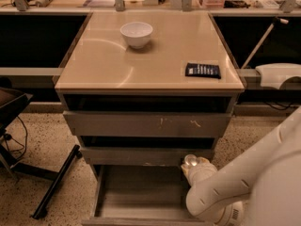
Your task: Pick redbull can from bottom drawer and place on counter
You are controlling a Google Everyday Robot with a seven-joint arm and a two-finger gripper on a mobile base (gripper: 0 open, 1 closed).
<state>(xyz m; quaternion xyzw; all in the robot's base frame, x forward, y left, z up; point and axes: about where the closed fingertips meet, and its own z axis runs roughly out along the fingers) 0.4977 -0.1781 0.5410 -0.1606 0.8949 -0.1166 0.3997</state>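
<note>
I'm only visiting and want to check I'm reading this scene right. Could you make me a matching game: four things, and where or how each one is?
Things:
1. white bowl
2. dark packet
3. bottom drawer
4. gripper

Places or states:
a. pulled open
b. low, at the open drawer's back right
c. on the counter, far side
d. on the counter, near right corner

Pairs: 1-c, 2-d, 3-a, 4-b
</note>
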